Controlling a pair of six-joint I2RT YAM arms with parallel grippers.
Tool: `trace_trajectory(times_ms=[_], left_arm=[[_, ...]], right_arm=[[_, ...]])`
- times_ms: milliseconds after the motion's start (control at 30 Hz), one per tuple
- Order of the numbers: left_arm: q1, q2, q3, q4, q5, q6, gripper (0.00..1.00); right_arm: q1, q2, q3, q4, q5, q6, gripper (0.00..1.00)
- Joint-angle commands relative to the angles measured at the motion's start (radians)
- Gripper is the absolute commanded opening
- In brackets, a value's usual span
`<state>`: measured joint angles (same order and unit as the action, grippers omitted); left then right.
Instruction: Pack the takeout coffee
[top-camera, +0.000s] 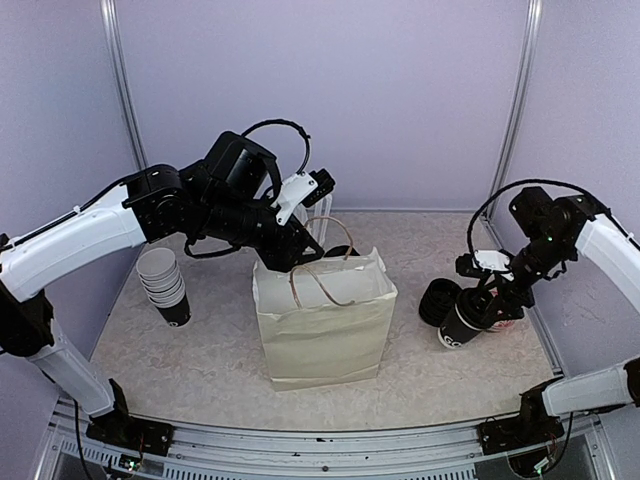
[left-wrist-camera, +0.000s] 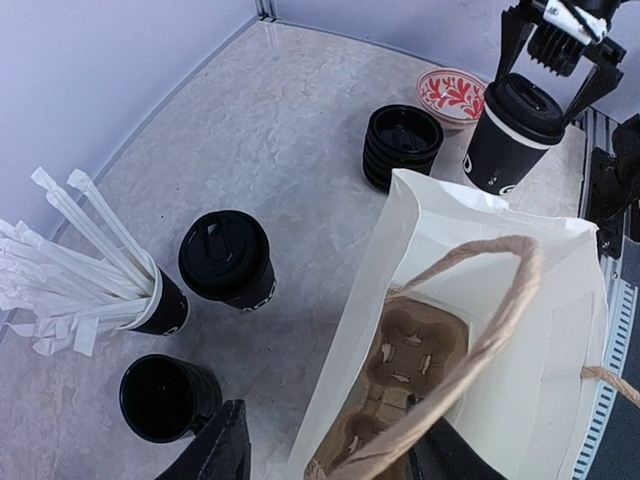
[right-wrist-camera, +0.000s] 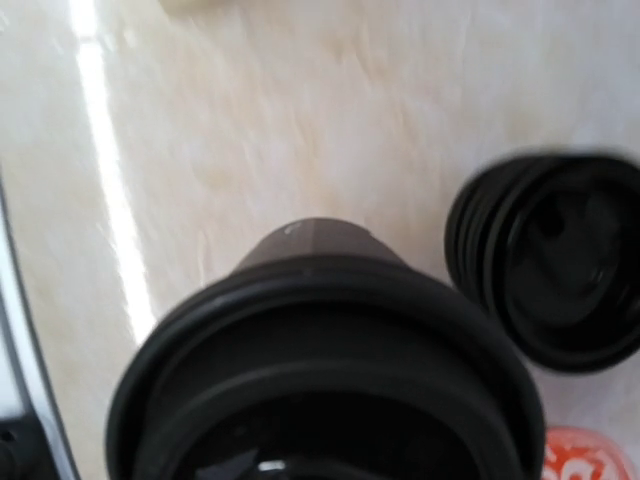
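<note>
Black cup (left-wrist-camera: 505, 150); cream bag (top-camera: 325, 330); red-and-white floral-patterned bowl (left-wrist-camera: 452, 92).

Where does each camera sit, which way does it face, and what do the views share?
Top external: above and behind the bases, facing down and forward over the table; left arm and right arm show, paper bag central.
Left wrist: over the paper bag, looking down into it and across to the right tool; the left tool shows at the bottom edge.
Right wrist: straight down, close on the lidded cup; own fingers not discernible.
Shared: all three see that cup and the lid stack.
</note>
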<state>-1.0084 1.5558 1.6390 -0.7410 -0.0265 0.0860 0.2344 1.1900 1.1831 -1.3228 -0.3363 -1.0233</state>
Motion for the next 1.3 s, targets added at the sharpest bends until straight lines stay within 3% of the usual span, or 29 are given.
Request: trace_trajectory(times_ms=[0,167,400,533,933,1100,1267], left_arm=[[0.012,-0.045,0.032,-0.044,0.001,0.017,0.52],[0.028,-0.065,0.017,-0.084,0.01,0.021,0.52],[0.041,-0.053,-0.005,-0.094,0.022,0.016,0.51],[0.046,-0.037,-0.001,-0.103,0.047,0.012,0.48],[0.048,0.006,0.001,-0.131,0.054,-0.008,0.34],[0.049,0.015,0.004,-0.13,0.078,-0.011,0.21],[0.049,0.026,0.015,-0.121,0.114,-0.017,0.0]], right_arm=[[0.012,-0.037,0.068,-0.055,-0.154,0.015,0.72],[0.022,-0.006,0.231,-0.055,-0.276,0.035,0.7],[0.034,0.116,0.649,-0.053,-0.521,0.091,0.67],[0.101,0.14,0.74,-0.02,-0.611,0.144,0.65],[0.452,0.184,0.647,0.119,-0.31,0.231,0.63],[0.525,0.234,0.63,0.173,-0.165,0.256,0.62],[0.543,0.322,0.698,0.133,-0.096,0.234,0.6]])
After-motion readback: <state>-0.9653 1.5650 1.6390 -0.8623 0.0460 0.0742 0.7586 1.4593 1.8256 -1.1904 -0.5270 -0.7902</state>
